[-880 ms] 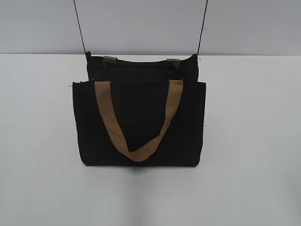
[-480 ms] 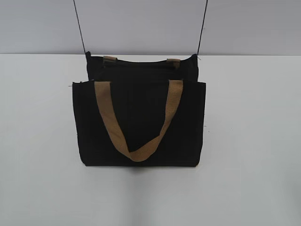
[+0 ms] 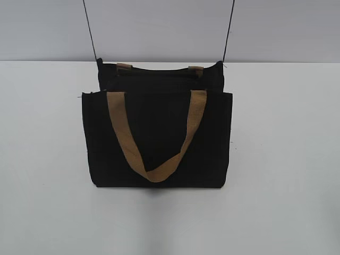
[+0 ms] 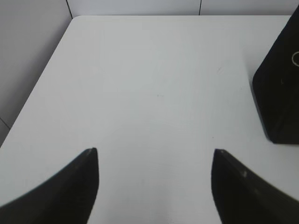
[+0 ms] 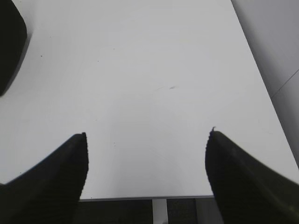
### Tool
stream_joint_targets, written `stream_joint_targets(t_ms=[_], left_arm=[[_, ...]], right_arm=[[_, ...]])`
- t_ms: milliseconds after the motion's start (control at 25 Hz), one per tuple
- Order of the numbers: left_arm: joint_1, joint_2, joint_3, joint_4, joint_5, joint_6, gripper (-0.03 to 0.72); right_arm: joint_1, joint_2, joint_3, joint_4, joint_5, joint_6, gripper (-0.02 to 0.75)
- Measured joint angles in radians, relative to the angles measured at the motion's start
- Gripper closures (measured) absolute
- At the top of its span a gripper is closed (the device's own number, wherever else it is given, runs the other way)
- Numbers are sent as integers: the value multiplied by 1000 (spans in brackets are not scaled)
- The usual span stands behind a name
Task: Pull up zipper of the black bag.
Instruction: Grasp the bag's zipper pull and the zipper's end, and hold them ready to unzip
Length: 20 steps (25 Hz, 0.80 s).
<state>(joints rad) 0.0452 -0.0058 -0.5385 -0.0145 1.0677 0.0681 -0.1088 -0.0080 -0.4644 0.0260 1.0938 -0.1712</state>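
Observation:
The black bag [image 3: 159, 138] stands upright in the middle of the white table [image 3: 287, 159], its tan front handle [image 3: 154, 138] hanging down over the front panel. The zipper along its top edge is too dark to make out, and no pull tab shows. Neither gripper shows in the exterior view. My left gripper [image 4: 154, 154] is open and empty over bare table, with a corner of the bag [image 4: 280, 93] at the right edge of its view. My right gripper [image 5: 147, 135] is open and empty near the table's edge, with a bit of the bag [image 5: 9, 42] at the far left.
Two thin dark cables [image 3: 89, 29] run up the grey wall behind the bag. The table's left corner [image 4: 74, 21] shows in the left wrist view. Its front edge [image 5: 149, 197] and right edge show in the right wrist view.

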Motion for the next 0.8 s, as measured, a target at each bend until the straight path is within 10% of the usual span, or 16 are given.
stream_joint_targets(t_ms=[320, 800], left_arm=[[0, 11, -15, -26, -55, 0, 172], [0, 420, 125, -42, -1115, 0, 175]], right_arm=[[0, 0, 0, 0, 0, 0, 144], [0, 0, 0, 0, 0, 0, 145]])
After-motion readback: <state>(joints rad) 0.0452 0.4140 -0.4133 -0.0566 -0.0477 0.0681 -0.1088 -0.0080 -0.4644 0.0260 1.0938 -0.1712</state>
